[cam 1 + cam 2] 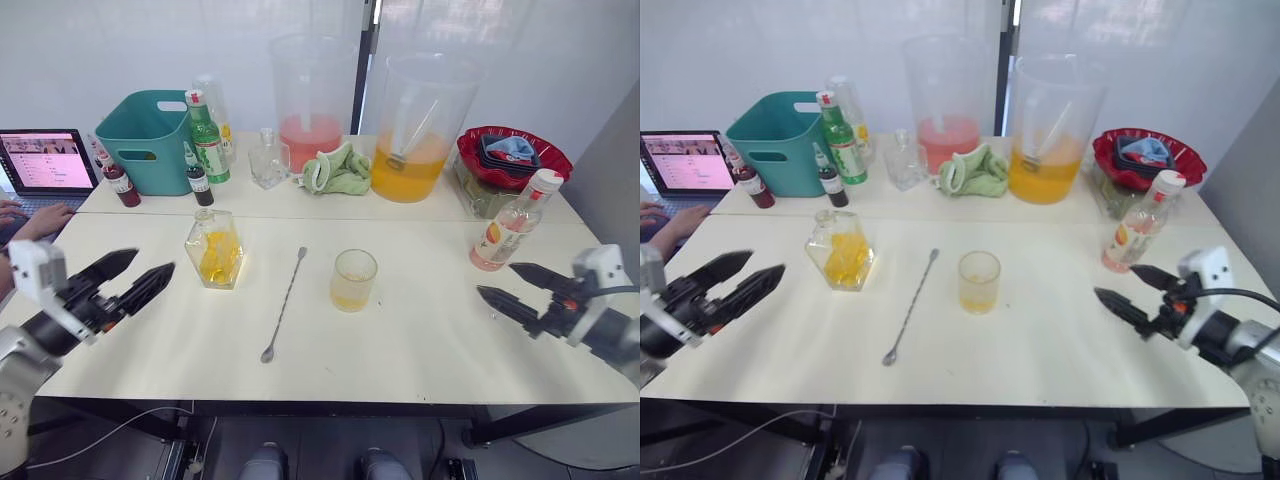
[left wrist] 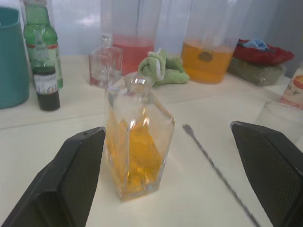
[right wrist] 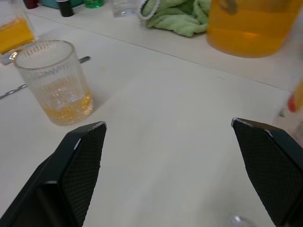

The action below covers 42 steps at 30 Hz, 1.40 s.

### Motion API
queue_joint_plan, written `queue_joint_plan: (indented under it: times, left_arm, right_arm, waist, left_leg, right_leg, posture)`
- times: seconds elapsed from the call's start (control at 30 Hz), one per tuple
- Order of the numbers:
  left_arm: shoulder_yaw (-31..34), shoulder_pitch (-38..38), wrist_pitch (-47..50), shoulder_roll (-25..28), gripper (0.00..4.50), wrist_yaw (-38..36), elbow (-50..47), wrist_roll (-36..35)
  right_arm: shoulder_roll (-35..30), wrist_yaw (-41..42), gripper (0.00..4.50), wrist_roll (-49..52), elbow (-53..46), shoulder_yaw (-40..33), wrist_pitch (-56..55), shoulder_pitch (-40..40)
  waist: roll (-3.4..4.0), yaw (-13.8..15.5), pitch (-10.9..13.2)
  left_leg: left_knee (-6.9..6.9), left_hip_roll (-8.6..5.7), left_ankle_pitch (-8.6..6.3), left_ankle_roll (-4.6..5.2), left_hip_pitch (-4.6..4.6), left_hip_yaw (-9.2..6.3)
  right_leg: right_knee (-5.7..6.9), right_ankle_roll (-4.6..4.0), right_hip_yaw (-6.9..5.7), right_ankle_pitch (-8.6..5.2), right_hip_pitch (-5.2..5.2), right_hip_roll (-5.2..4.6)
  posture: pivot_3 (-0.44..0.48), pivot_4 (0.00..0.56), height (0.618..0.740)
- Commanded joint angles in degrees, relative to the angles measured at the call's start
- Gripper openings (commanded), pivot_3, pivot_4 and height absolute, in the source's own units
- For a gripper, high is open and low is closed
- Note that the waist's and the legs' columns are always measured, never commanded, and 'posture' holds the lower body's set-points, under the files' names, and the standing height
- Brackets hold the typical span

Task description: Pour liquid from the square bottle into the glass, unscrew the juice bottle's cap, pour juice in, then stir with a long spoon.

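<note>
The square bottle (image 1: 214, 250) with yellow-orange contents stands open on the white table, left of centre. My left gripper (image 1: 150, 265) is open just left of it, not touching; in the left wrist view the square bottle (image 2: 137, 137) stands between and beyond the fingers. The glass (image 1: 353, 280) holds a little yellow liquid at the table's middle. Between bottle and glass lies the long spoon (image 1: 284, 303). At the right stands the juice bottle (image 1: 512, 232), upright, its white cap (image 1: 546, 181) on. My right gripper (image 1: 498, 281) is open, just in front of the juice bottle.
Along the back are a teal basket (image 1: 150, 140), a green bottle (image 1: 208, 140), two small dark bottles (image 1: 120, 183), a small colourless bottle (image 1: 268, 160), two big pitchers (image 1: 420, 125), a green cloth (image 1: 338, 170) and a red bowl (image 1: 512, 155). A person's hand (image 1: 40, 220) rests at a laptop (image 1: 45, 160), far left.
</note>
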Motion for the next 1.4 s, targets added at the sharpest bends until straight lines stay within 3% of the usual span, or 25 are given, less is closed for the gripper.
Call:
queue_joint_plan:
  times: [0.03, 0.2, 0.4, 0.6, 0.73, 0.83, 1.03, 1.4]
  left_arm:
    - [3.05, 3.29, -7.97, 1.75, 4.48, -3.99, 6.6, 4.4]
    - [1.99, 5.23, -17.23, 2.85, 4.48, -7.67, 17.07, 9.62]
    - [-1.05, 5.21, -21.32, 0.93, 4.48, -8.09, 18.39, 10.67]
    - [-3.99, 5.26, -21.56, -0.7, 4.48, -7.94, 15.61, 9.95]
    - [-7.47, 7.01, -20.78, -2.77, 4.48, -7.25, 8.23, 9.26]
    - [-11.23, 7.67, -18.27, -3.96, 4.48, -6.56, 1.45, 7.53]
    - [-20.41, 5.8, -14.64, -4.71, 4.48, -5.47, -7.68, 5.16]
    - [-32.52, -0.68, -11.2, -5.94, 4.48, -1.75, -14.76, 5.2]
  right_arm:
    - [-0.73, 1.59, 4.5, -1.33, 3.6, -6.67, -4.2, 3.31]
    - [-2.26, 4.68, 4.5, -5.0, 12.29, -9.74, -10.04, 7.16]
    - [-1.62, 5.4, 4.5, -5.77, 14.18, -9.58, -12.71, 8.41]
    - [-0.71, 4.13, 4.5, -4.98, 11.37, -9.23, -12.04, 8.93]
    - [6.23, -8.27, 4.5, -0.58, -0.8, -8.81, -5.76, 6.99]
    - [9.09, -18.14, 4.5, -2.65, -5.91, -5.66, -1.71, 2.66]
    - [10.16, -29.75, 4.5, -6.45, -4.05, 1.07, 3.49, -10.77]
    - [6.22, -30.2, 4.5, -14.26, 18.45, 8.26, 0.71, -32.09]
  waist:
    - [0.0, 0.0, 0.0]
    - [0.03, -0.09, -0.02]
    - [0.06, -0.47, -0.04]
    - [0.1, -0.47, -0.06]
    - [0.11, -0.49, -0.09]
    - [0.17, -0.63, -0.12]
    - [0.24, -0.55, -0.16]
    - [0.25, -0.69, -0.16]
  left_leg:
    - [-0.01, 0.01, 0.0, 0.0, 0.0, 0.01]
    - [-0.06, 0.05, 0.0, 0.0, 0.03, 0.11]
    - [-0.18, 0.09, 0.0, 0.0, 0.05, 0.15]
    - [-0.39, 0.08, 0.0, -0.01, 0.11, 0.17]
    - [-0.46, 0.12, 0.0, -0.01, 0.12, 0.16]
    - [-0.47, 0.13, 0.0, -0.01, 0.11, 0.17]
    - [-0.48, 0.07, 0.0, -0.02, 0.12, 0.21]
    - [-0.53, 0.01, 0.01, -0.01, 0.08, 0.2]
  right_leg:
    - [-0.02, -0.01, 0.0, -0.01, 0.0, 0.0]
    - [-0.24, -0.03, 0.01, -0.02, 0.07, 0.01]
    - [-0.37, -0.03, 0.06, -0.01, 0.1, -0.01]
    - [-0.43, -0.02, 0.11, -0.01, 0.1, -0.02]
    - [-0.44, -0.02, 0.14, -0.01, 0.1, -0.02]
    - [-0.42, -0.02, 0.22, -0.01, 0.06, -0.05]
    - [-0.41, -0.02, 0.24, 0.0, 0.03, -0.04]
    - [-0.42, -0.01, 0.23, 0.01, -0.02, -0.03]
  posture:
    - [0.0, 0.15, 0.74]
    - [0.0, 0.15, 0.74]
    - [0.0, 0.15, 0.74]
    - [0.0, 0.15, 0.74]
    - [0.0, 0.15, 0.74]
    - [0.0, 0.15, 0.74]
    - [0.0, 0.15, 0.74]
    - [0.0, 0.15, 0.74]
